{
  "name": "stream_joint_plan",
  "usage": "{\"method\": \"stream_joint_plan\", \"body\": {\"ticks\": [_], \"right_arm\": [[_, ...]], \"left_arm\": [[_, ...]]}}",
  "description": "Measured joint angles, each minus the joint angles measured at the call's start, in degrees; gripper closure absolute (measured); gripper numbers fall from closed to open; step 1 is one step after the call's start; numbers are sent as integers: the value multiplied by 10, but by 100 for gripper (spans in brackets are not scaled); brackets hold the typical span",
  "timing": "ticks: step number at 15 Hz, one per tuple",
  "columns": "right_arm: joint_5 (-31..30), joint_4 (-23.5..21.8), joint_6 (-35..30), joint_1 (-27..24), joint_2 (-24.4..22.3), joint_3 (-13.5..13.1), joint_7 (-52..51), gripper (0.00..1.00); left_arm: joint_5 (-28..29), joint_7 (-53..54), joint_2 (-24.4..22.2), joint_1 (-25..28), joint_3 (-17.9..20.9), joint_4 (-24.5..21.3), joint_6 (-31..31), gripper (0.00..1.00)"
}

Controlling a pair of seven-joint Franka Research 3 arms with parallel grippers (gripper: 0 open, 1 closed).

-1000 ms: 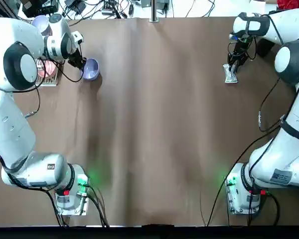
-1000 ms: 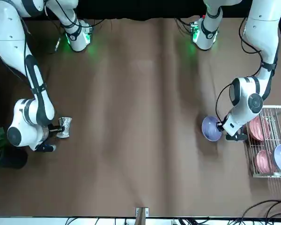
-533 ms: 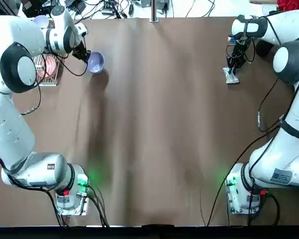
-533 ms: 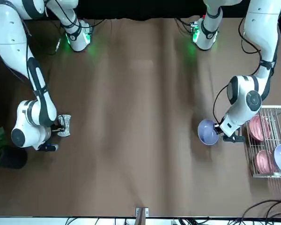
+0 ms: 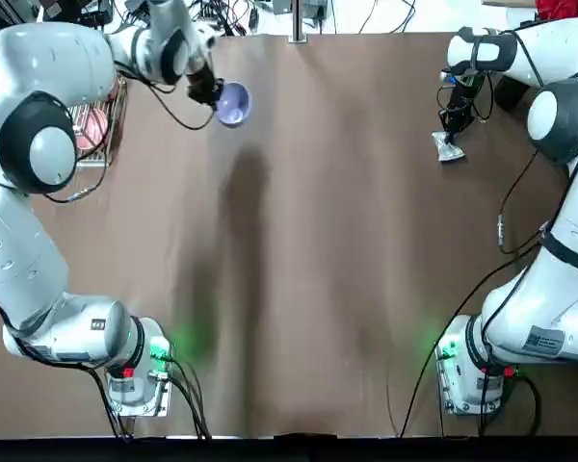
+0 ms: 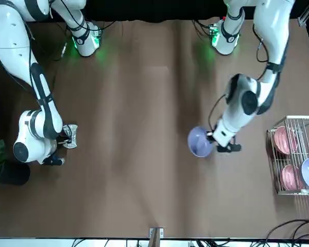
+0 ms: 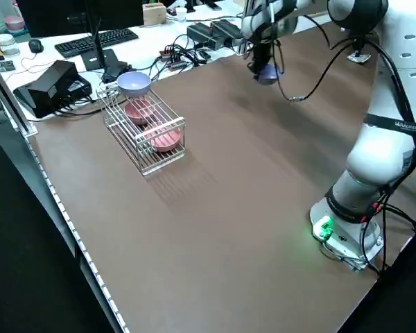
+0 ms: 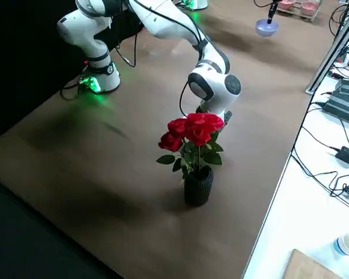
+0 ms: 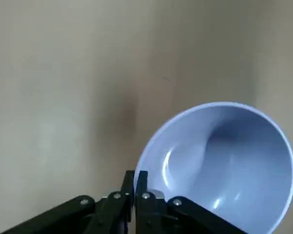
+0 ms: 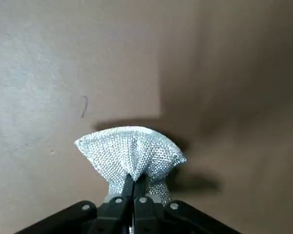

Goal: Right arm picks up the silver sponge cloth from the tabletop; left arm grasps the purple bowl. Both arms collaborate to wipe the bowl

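Starting at your left, you have a wire rack [image 5: 104,120] at the table's far left edge, holding two pink bowls [image 6: 285,140] and a second lavender bowl [image 7: 134,83]. Just inward of it, your left gripper [image 5: 208,93] is clamped on the rim of the small round pale lavender bowl with the whitish inside [image 5: 233,103]; in the left wrist view its two black fingers [image 9: 135,183] are pinched together on that rim, and the bowl [image 9: 219,161] is tipped with its inside facing the camera. The bowl hangs above the wide matte brown tabletop [image 5: 308,250], clear of the surface, with its shadow falling on the table below it. The middle of the table separates the two arms, which are well apart. At your far right, your right gripper [image 5: 450,130] is closed on the narrow waist of the shiny silver-grey bow-tie cloth pad [image 5: 448,147]; the right wrist view shows the cloth [image 10: 131,155] fanning out beyond the pinched fingertips, with its shadow on the table beneath. Past that arm, a dark vase of red roses [image 8: 192,152] stands near the table's edge.
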Motion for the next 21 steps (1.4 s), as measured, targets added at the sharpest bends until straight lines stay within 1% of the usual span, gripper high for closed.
{"method": "stream_joint_plan", "body": {"ticks": [2, 4, 6, 9, 11, 12, 15, 17, 18, 19, 21], "right_arm": [[0, 17, -14, 1, 0, 2, 3, 98], [1, 29, -19, 4, -1, 8, 4, 98], [11, 39, -22, 16, -6, 13, 12, 98], [68, 48, -29, 44, -35, 20, 20, 98], [103, 50, -31, 72, -57, 24, 42, 98], [128, 53, -31, 90, -65, 25, 55, 98], [192, 62, -31, 148, -73, 27, 94, 98], [216, 62, -29, 187, -72, 27, 105, 98], [239, 62, -13, 222, -70, 27, 116, 98], [239, 62, -13, 222, -70, 27, 116, 98], [261, 61, 17, 246, -68, 27, 118, 98]], "left_arm": [[0, -76, 21, -52, -4, 25, 0, 96], [0, -140, 57, -106, -4, 67, 0, 96], [0, -183, 95, -151, -3, 108, 0, 96], [1, -218, 138, -204, 0, 143, 0, 96], [1, -234, 160, -228, 2, 167, 0, 96], [1, -238, 171, -240, 10, 179, 0, 96], [1, -249, 194, -288, 56, 203, 0, 96], [1, -255, 199, -299, 67, 207, 0, 96], [1, -256, 202, -300, 68, 209, 0, 96], [1, -256, 202, -300, 68, 209, 0, 96], [1, -257, 206, -301, 68, 211, 0, 96]]}}
